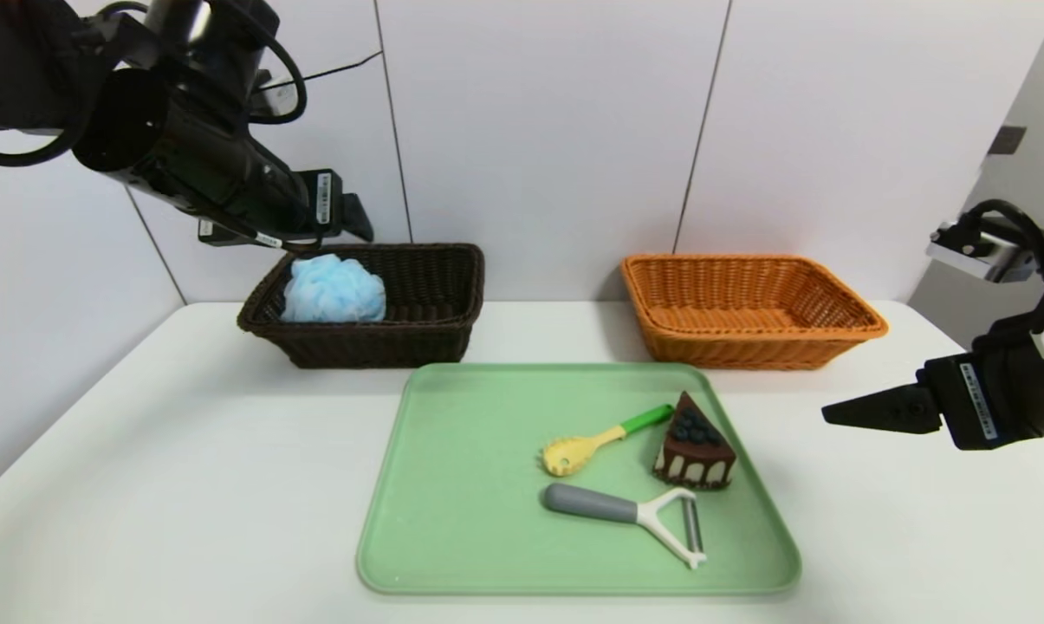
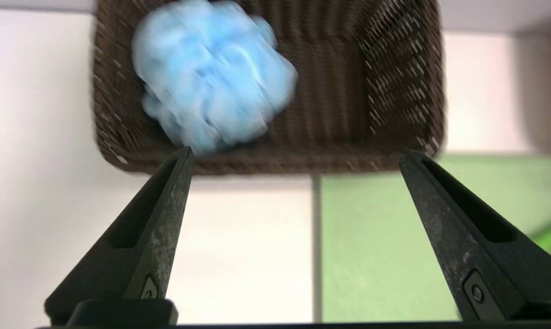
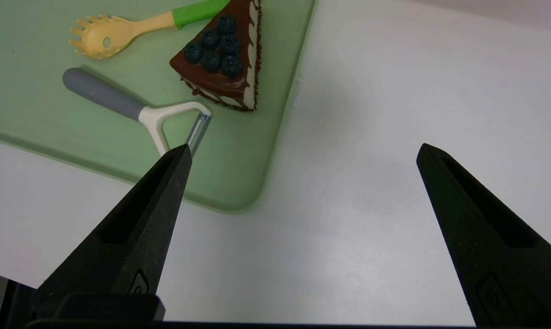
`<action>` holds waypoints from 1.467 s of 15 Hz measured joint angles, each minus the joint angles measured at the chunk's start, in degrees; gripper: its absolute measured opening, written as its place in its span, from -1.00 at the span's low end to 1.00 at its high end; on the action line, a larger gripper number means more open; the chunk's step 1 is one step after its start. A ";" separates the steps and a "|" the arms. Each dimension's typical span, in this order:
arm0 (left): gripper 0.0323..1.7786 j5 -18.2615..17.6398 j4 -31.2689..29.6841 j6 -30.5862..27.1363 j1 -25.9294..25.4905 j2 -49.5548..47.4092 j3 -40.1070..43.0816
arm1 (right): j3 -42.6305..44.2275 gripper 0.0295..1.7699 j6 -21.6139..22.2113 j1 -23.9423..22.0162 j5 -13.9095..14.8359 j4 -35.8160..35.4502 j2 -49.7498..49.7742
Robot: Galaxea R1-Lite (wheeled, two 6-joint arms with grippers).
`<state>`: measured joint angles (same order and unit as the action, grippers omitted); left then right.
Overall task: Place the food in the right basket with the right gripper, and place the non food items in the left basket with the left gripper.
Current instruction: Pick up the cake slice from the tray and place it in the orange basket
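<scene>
A blue bath pouf (image 1: 333,290) (image 2: 211,73) lies in the dark brown left basket (image 1: 439,299) (image 2: 394,82). My left gripper (image 1: 348,227) (image 2: 296,157) hovers above that basket, open and empty. On the green tray (image 1: 452,485) (image 3: 24,114) lie a chocolate cake slice with blueberries (image 1: 693,446) (image 3: 225,57), a yellow pasta spoon with a green handle (image 1: 599,442) (image 3: 120,29) and a grey-handled white peeler (image 1: 634,513) (image 3: 129,107). The orange right basket (image 1: 751,308) holds nothing. My right gripper (image 1: 842,412) (image 3: 302,151) hangs open over bare table, right of the tray.
The white table (image 1: 184,485) ends at a white panelled wall behind the baskets. The tray sits centred in front of both baskets, with its three items in its right half.
</scene>
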<state>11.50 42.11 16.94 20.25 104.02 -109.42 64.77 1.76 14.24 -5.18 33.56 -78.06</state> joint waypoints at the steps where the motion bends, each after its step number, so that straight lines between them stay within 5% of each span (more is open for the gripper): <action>1: 0.81 0.05 0.78 0.61 2.32 -1.51 2.07 | 0.41 0.92 0.33 0.04 0.06 0.04 -0.44; 9: 0.88 0.18 0.94 10.40 15.49 -8.48 18.43 | 3.47 0.92 1.72 3.60 2.49 0.28 -5.46; 14: 0.89 0.16 0.89 11.89 18.18 -8.98 20.33 | 6.34 0.92 2.88 8.45 5.28 0.56 -10.51; 22: 0.90 0.07 0.95 11.43 20.21 -9.12 20.87 | 8.72 0.92 5.95 10.45 5.36 0.21 -15.30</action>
<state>11.57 43.06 28.38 40.46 94.90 -88.55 73.48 7.70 24.69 0.18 33.77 -93.36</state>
